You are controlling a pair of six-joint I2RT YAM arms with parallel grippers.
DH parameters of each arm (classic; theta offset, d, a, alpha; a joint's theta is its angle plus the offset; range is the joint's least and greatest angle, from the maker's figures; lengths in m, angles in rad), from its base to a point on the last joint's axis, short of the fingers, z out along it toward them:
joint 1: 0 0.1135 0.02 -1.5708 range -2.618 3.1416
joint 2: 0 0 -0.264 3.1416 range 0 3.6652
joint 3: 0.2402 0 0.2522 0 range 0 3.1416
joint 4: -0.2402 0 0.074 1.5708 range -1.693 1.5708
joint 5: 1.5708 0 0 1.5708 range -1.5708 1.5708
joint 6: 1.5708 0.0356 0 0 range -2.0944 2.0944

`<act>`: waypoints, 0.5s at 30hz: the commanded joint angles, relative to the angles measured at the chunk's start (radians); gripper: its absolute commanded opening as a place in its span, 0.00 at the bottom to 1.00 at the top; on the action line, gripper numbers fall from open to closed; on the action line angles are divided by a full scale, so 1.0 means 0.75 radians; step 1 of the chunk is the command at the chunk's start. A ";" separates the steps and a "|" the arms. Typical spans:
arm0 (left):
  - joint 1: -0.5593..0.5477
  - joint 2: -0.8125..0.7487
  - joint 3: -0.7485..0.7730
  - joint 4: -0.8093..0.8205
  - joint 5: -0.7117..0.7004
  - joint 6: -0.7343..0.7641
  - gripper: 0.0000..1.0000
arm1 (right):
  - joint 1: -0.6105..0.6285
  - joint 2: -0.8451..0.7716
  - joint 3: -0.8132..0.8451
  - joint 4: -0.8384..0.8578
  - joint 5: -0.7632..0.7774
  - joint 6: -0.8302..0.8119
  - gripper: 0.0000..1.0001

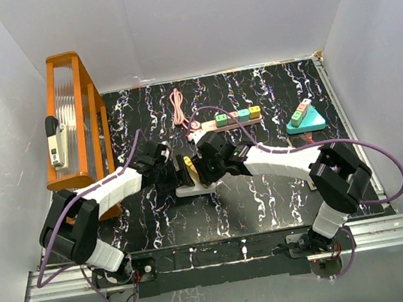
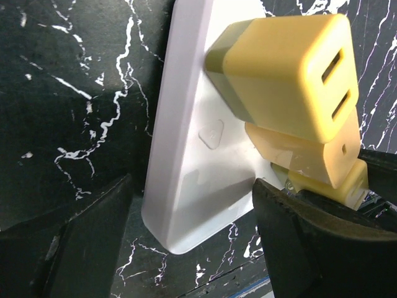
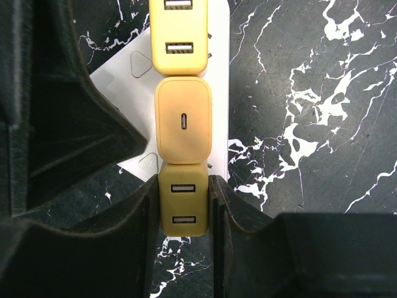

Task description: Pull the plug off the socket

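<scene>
A white socket strip (image 1: 196, 188) lies on the black marbled table with three yellow plugs in a row. In the right wrist view the strip (image 3: 220, 74) carries the plugs, and my right gripper (image 3: 183, 211) is shut on the nearest yellow plug (image 3: 183, 205), which has two USB ports. In the left wrist view my left gripper (image 2: 192, 236) straddles the strip's end (image 2: 192, 155); its right finger (image 2: 310, 242) presses the strip and its left finger (image 2: 80, 242) sits close by its edge. Both grippers meet at the strip in the top view, left (image 1: 174, 172) and right (image 1: 208, 167).
An orange rack (image 1: 75, 117) with a white device (image 1: 54, 142) stands at the left. A pink cable (image 1: 178, 107), a second strip with coloured plugs (image 1: 234, 118) and a teal triangular socket (image 1: 305, 120) lie further back.
</scene>
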 commanded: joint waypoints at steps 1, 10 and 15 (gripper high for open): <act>-0.019 0.043 0.005 -0.034 -0.029 0.012 0.76 | 0.013 -0.002 0.082 0.051 -0.001 0.001 0.27; -0.022 0.055 -0.079 -0.103 -0.183 0.017 0.74 | 0.018 -0.038 0.145 0.028 0.013 0.004 0.17; -0.021 0.079 -0.143 -0.123 -0.216 0.020 0.73 | 0.019 -0.061 0.241 0.007 0.025 0.005 0.11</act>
